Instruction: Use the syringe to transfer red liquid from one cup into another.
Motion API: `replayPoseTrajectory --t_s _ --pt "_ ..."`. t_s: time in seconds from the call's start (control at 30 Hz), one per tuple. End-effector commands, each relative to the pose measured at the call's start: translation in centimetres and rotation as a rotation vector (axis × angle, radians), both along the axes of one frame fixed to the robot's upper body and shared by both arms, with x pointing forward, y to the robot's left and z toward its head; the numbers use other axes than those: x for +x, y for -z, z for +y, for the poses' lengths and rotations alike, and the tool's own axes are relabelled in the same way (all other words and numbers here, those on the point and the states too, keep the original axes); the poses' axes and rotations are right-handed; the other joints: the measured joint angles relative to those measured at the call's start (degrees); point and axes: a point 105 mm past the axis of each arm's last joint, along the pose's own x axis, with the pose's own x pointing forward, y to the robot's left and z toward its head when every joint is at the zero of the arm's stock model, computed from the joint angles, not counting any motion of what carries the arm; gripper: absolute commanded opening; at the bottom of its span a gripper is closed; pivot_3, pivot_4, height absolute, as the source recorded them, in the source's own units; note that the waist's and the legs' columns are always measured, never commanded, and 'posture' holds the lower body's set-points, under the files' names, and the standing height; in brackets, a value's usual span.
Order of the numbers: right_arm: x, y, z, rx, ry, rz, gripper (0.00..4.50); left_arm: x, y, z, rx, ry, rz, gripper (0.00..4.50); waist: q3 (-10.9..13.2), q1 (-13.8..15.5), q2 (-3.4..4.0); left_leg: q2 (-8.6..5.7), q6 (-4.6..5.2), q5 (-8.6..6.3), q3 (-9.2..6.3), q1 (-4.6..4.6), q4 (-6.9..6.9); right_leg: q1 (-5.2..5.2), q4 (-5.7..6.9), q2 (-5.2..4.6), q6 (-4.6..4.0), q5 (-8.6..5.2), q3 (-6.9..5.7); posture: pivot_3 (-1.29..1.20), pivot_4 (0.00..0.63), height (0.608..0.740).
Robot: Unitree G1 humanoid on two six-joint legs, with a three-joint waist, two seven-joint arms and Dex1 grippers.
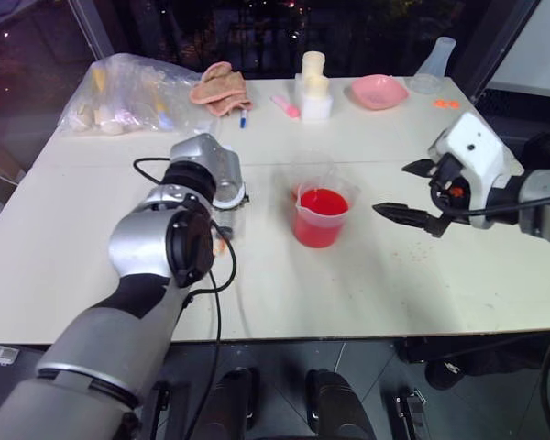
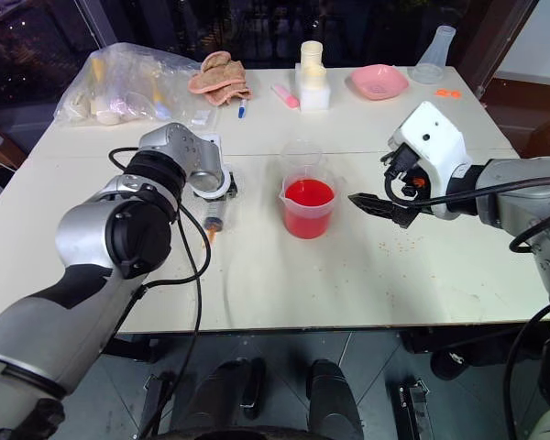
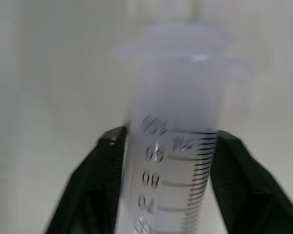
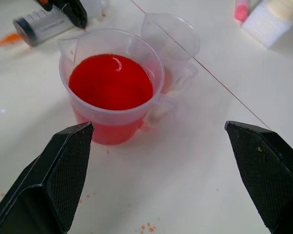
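Observation:
The syringe [image 2: 215, 213] lies flat on the white table left of the beaker, its orange tip toward the front edge. My left gripper [image 3: 168, 136] is shut on the syringe's clear marked barrel [image 3: 176, 146], one black finger on each side. The small clear beaker [image 1: 319, 220] stands mid-table holding red liquid [image 4: 110, 80]. Touching it on the far side is the colourless clear cup [image 4: 171, 36]. My right gripper [image 1: 392, 188] hangs open to the right of the beaker, above the table, with nothing between its fingers.
Along the far edge are a plastic bag [image 1: 133, 92], a pink cloth [image 1: 220, 87], a pink marker [image 1: 285, 106], a white bottle [image 1: 314, 87], a pink dish [image 1: 379, 92] and a tall clear flask [image 1: 435, 64]. Orange specks [image 4: 7, 39] dot the table near the right gripper.

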Motion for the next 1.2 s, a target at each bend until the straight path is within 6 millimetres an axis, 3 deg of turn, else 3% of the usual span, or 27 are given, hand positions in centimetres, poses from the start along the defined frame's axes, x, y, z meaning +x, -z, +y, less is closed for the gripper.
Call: replayPoseTrajectory --t_s 0.03,0.13,0.23,0.33,0.43,0.53,0.6,0.67,0.73,0.8,0.9,1.03,1.2 --pt "-0.5 -1.4 -0.1 -0.013 0.002 -0.058 4.50 0.2 0.5 0.6 0.014 -0.019 -0.016 1.52 -0.01 0.00 0.00 0.00 0.00 0.00 0.00 0.02 0.03 0.02 0.01 0.00 0.00 0.00 0.00 0.00 0.150 0.740" --pt "-0.5 -1.5 -0.2 -0.015 0.008 -0.060 4.50 0.5 0.0 0.5 0.027 -0.001 -0.045 1.51 -0.02 0.00 0.01 0.01 0.00 -0.01 0.00 0.04 0.14 0.08 0.04 0.01 0.03 0.02 0.00 0.00 0.150 0.740" --pt "-0.4 -1.5 -0.2 -0.013 0.009 -0.063 4.50 1.7 -2.3 0.6 0.069 0.034 -0.154 1.50 -0.01 0.00 0.01 0.02 0.03 -0.03 -0.02 0.02 0.31 0.13 0.07 0.04 0.07 0.07 -0.01 0.00 0.150 0.740" --pt "-0.3 -1.5 -0.1 -0.010 0.010 -0.066 4.50 3.3 -5.6 1.7 0.121 0.013 -0.337 1.50 -0.01 -0.05 0.00 0.02 0.05 -0.04 -0.01 -0.02 0.39 0.13 0.07 0.04 0.08 0.11 -0.01 0.00 0.150 0.740" --pt "-0.1 -1.4 -0.1 -0.002 0.013 -0.070 4.50 4.0 -9.1 1.2 0.047 0.089 -0.452 1.50 0.00 -0.02 -0.02 0.04 0.06 -0.05 -0.01 -0.06 0.38 0.09 0.07 0.04 0.07 0.11 0.01 0.00 0.150 0.740" --pt "0.1 -1.3 -0.1 0.008 0.023 -0.077 4.50 4.4 -12.2 0.3 -0.254 0.084 -0.576 1.50 0.00 0.03 -0.02 0.04 0.11 -0.08 -0.01 -0.17 0.42 0.03 0.04 0.03 0.07 0.11 0.00 0.00 0.150 0.740" --pt "0.3 -1.2 0.0 0.017 0.028 -0.086 4.50 4.6 -14.5 0.3 -0.327 0.096 -0.668 1.50 0.00 0.08 -0.02 0.04 0.17 -0.12 -0.02 -0.18 0.47 0.05 0.02 0.00 0.07 0.11 0.00 0.00 0.150 0.740" --pt "0.7 -1.3 0.2 0.039 0.043 -0.119 4.50 4.5 -18.9 -0.7 -0.334 0.204 -0.894 1.50 0.01 0.05 -0.03 0.01 0.19 -0.14 -0.01 -0.22 0.50 0.06 -0.01 -0.02 0.09 0.12 -0.01 0.00 0.150 0.740" --pt "1.0 -1.5 0.4 0.057 0.061 -0.157 4.50 3.8 -21.6 -1.7 -0.353 0.290 -1.069 1.50 0.01 0.06 -0.03 0.01 0.20 -0.13 -0.01 -0.28 0.53 0.04 -0.04 -0.02 0.12 0.14 -0.01 0.00 0.150 0.740" --pt "1.4 -1.6 0.1 0.080 0.100 -0.182 4.50 3.1 -22.6 -3.2 -0.457 0.347 -1.152 1.50 0.00 0.12 -0.02 0.01 0.20 -0.13 -0.01 -0.31 0.53 0.03 -0.08 -0.03 0.12 0.15 0.00 0.00 0.150 0.740" --pt "1.7 -2.7 -0.4 0.111 0.152 -0.265 4.50 0.3 -23.6 -6.5 -0.614 0.630 -1.302 1.50 -0.04 0.03 0.05 0.00 0.23 -0.15 0.01 -0.31 0.53 0.06 -0.14 -0.04 0.12 0.15 0.01 0.00 0.150 0.740" --pt "1.6 -4.5 -0.9 0.158 0.202 -0.394 4.50 -2.1 -23.1 -8.1 -0.636 0.812 -1.370 1.50 -0.04 -0.26 0.06 0.02 0.25 -0.14 0.03 -0.31 0.56 0.02 -0.11 0.03 0.10 0.17 0.03 0.00 0.150 0.740" --pt "0.9 -5.5 -1.0 0.211 0.186 -0.425 4.50 -5.1 -22.1 -9.7 -0.730 1.048 -1.413 1.50 -0.04 -0.31 0.06 0.04 0.26 -0.14 0.04 -0.31 0.55 -0.01 -0.10 0.12 0.09 0.19 0.05 0.00 0.150 0.740"
